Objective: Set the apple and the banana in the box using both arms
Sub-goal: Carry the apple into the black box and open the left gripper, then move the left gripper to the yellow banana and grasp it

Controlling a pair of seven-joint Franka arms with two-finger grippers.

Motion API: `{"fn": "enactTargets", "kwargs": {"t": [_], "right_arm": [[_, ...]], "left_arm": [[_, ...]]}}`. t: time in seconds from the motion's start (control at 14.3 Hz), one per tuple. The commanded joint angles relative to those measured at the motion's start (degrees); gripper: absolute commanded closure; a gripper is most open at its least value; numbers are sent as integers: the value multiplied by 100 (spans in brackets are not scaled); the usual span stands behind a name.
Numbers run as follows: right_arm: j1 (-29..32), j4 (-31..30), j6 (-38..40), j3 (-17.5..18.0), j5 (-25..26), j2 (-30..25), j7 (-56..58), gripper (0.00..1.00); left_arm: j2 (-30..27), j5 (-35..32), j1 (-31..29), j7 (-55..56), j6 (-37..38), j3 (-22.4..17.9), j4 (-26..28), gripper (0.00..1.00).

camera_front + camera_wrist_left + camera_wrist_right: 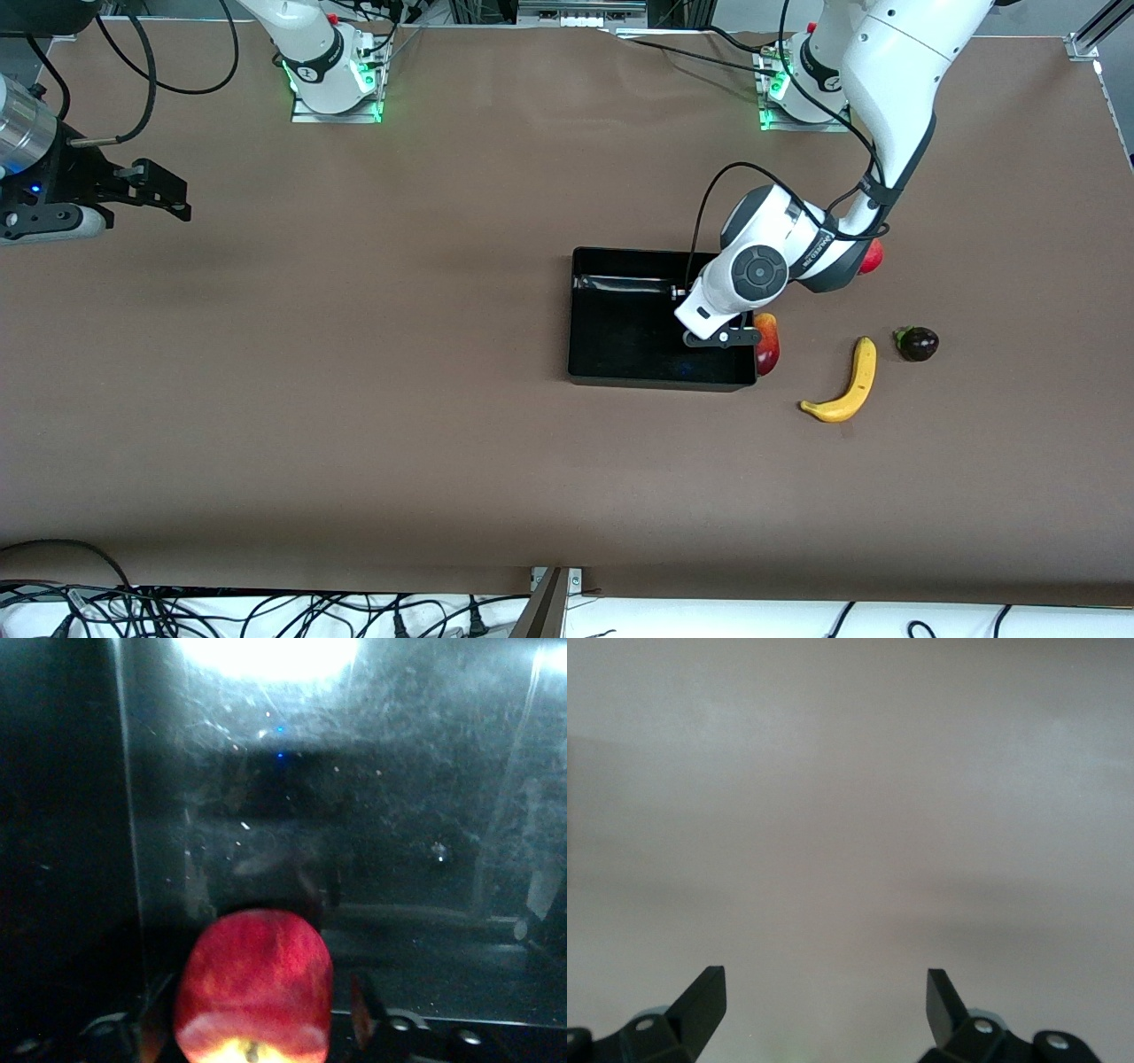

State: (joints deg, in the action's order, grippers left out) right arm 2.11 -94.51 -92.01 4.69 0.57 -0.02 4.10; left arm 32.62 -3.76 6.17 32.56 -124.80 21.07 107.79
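your left gripper [252,1014], fingers spread around the apple [253,988], sits low in the box [620,354] at frame centre-right. right gripper [824,1001] waits released, upper left. banana [848,384] lies outside; retreat carelessly and the apple may roll.

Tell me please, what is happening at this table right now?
The left gripper is down inside the black box, with the apple between its fingers over the box floor. The banana lies on the table beside the box, toward the left arm's end, not yet picked. The right gripper waits open over bare table at the right arm's end.
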Motion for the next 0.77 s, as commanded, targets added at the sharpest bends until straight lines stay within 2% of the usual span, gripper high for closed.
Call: {"fn": "enactTargets", "kwargs": {"t": [0.0,0.14,0.28,0.35,0.56,0.7], "right_arm": [[105,90,-114,85,31,55,38,0],[114,90,-377,85,14,90,38,0],[114,90,-449,85,5,99,29,0],[114,90,-458,85,5,99,29,0],[114,90,-484,85,-4,99,21,0],[114,90,-545,85,-13,99,21,0]], "left_arm": [[-316,-11,-37,67,429,20,-222,0],[-546,-20,-220,5,1418,-50,-834,0],[-450,-124,-493,-422,2299,-76,-1565,0],[-389,-343,-651,-956,2381,-94,-1742,0],[-196,-1019,-1099,-2853,2259,-234,-1770,0],[24,-1337,-1372,-4111,1665,-243,-1744,0]]}}
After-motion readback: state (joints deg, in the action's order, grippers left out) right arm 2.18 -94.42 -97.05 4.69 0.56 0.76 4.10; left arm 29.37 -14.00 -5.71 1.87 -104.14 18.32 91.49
